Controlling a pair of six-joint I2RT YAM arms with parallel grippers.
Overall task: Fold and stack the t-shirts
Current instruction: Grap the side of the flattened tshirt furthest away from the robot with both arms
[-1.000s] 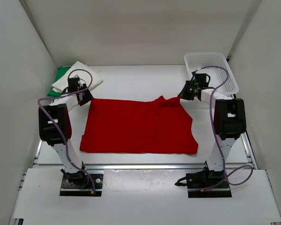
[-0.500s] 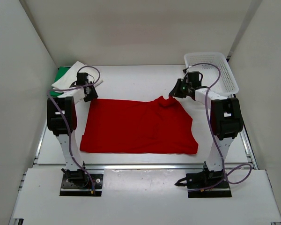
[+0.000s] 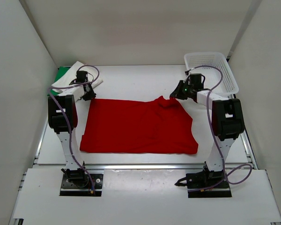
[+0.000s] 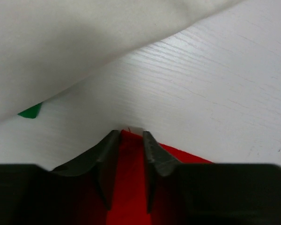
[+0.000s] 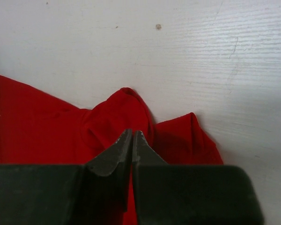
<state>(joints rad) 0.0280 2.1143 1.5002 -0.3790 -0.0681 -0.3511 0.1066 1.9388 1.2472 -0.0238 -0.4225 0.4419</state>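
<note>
Spread on the bench (image 3: 131,77), the red shirt (image 3: 136,126) is being gripped for folding. Its far left corner is straddled by the parted left claw (image 4: 130,135), and its far right edge appears pinched in the closed right claw (image 5: 132,133). The left claw must next be clamped on that corner.

Three t-shirts: one spread out, two piled at the far left.
Red t-shirt (image 3: 138,126) is lying spread flat mid-scene, its far right corner bunching up into a raised peak; white t-shirt (image 3: 64,82) is lying rumpled at the far left, overlapping green t-shirt (image 3: 61,74), which is peeking out along its left side.
</note>
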